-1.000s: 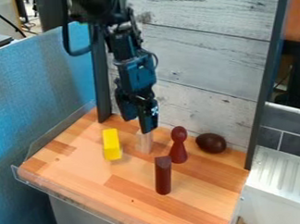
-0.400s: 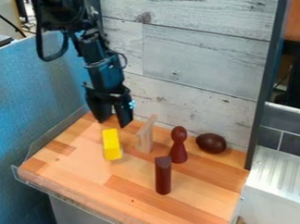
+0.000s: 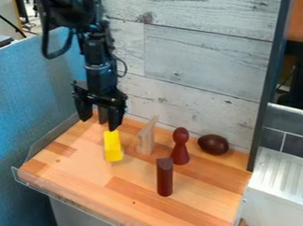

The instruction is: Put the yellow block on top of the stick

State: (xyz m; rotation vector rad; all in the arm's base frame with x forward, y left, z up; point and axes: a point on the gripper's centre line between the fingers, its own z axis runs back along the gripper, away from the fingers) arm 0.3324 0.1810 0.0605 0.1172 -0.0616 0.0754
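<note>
My gripper hangs open above the back left of the wooden board, just behind and above the yellow block, with nothing between its fingers. The yellow block stands on the board at the left. Toward the front, right of centre, a dark red-brown stick stands upright with nothing on its top.
A pale wooden piece stands right of the yellow block. Beyond it are a dark red pawn-shaped piece and a dark brown egg-shaped object. A plank wall rises behind the board.
The gripper has moved left from above the pale piece to the area behind the yellow block, turned, and its fingers have spread. The objects on the board have stayed in place.
</note>
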